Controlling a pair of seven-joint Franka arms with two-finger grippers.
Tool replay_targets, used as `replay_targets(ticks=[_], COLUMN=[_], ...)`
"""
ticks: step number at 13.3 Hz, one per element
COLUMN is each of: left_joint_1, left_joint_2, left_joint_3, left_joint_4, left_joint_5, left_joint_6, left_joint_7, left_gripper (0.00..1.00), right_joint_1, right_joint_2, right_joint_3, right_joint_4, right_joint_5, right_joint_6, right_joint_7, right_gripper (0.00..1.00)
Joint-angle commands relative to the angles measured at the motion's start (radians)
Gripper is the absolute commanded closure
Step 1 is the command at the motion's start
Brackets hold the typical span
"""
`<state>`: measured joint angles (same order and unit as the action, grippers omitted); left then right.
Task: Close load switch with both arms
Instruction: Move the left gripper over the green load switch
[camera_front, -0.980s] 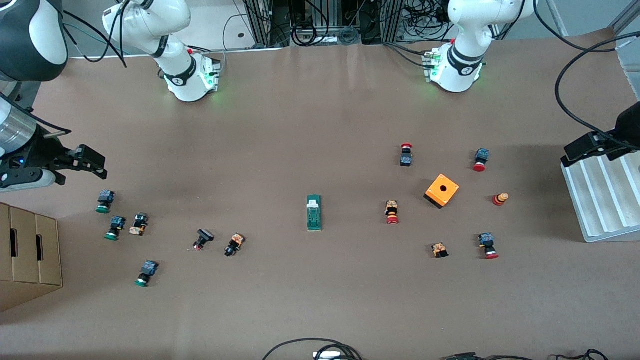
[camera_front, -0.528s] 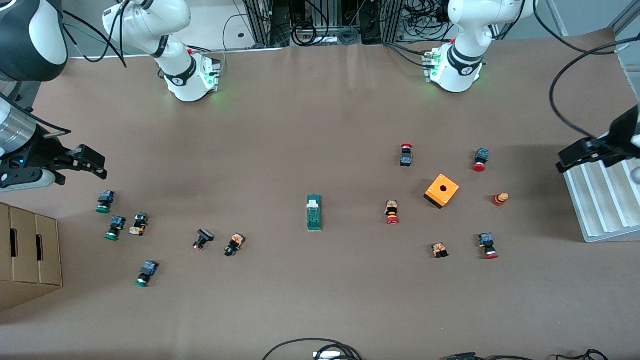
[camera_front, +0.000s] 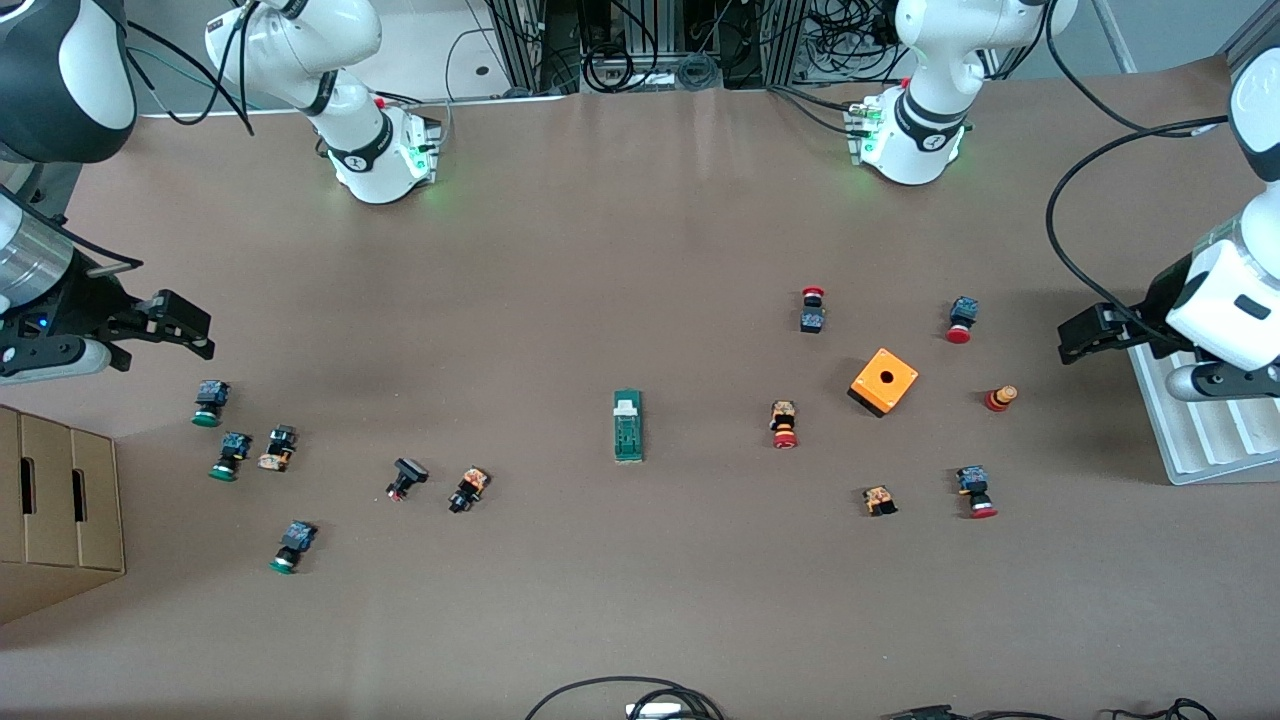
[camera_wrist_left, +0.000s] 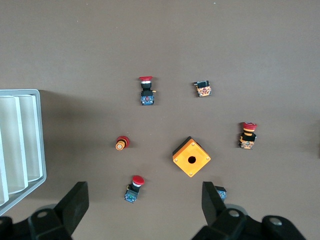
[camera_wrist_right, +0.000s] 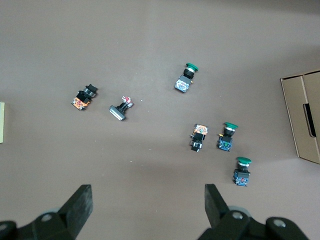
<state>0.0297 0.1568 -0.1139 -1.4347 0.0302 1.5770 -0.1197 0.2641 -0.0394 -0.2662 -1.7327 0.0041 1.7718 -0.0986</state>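
Lying mid-table untouched, load switch (camera_front: 627, 426), white tab at end toward bases. We see left gripper (camera_front: 1085, 336) swung in from white tray (camera_front: 1200, 440), fingers spread, over table near orange box (camera_front: 884, 381): approach starting. Right gripper (camera_front: 175, 325) unmoved, spread, waits above green buttons (camera_front: 208, 402).

You've got the left gripper (camera_wrist_left: 145, 202) w/ fingers spread over a red push button (camera_wrist_left: 133, 189), orange box (camera_wrist_left: 191, 157) just beside, white tray (camera_wrist_left: 25, 145) near.
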Motion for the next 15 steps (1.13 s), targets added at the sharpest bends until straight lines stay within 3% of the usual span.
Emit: replay_targets(ticks=[1, 3, 7, 9, 15], left_joint_1=[-0.001, -0.002, -0.022, -0.204, -0.451], left_joint_2=[-0.075, -0.083, -0.085, -0.098, -0.197], left_joint_3=[-0.045, -0.096, -0.266, -0.270, -0.277], left_joint_4=[0.005, 0.007, -0.013, -0.013, -0.087], left_joint_5=[0.007, 0.016, 0.134, 0.253, 0.336], left_joint_6=[-0.009, 0.009, 0.141, 0.149, 0.106], left_joint_7=[-0.006, -0.059, -0.344, -0.612, -1.049], left_gripper=[0.00, 0.00, 0.00, 0.00, 0.00], right_joint_1=[0.006, 0.007, 0.009, 0.009, 0.007], right_joint_2=[-0.008, 0.003, 0.003, 0.003, 0.003], right_joint_3=[0.002, 0.002, 0.005, 0.008, 0.008], right_joint_4=[-0.005, 0.010, 0.013, 0.013, 0.013], right_joint_5=[-0.016, -0.019, -0.018, -0.018, -0.018], right_joint_6=[0.017, 0.017, 0.015, 0.012, 0.012], right_joint_7=[0.013, 0.010, 0.014, 0.014, 0.014], right_gripper=[0.00, 0.00, 0.00, 0.00, 0.00])
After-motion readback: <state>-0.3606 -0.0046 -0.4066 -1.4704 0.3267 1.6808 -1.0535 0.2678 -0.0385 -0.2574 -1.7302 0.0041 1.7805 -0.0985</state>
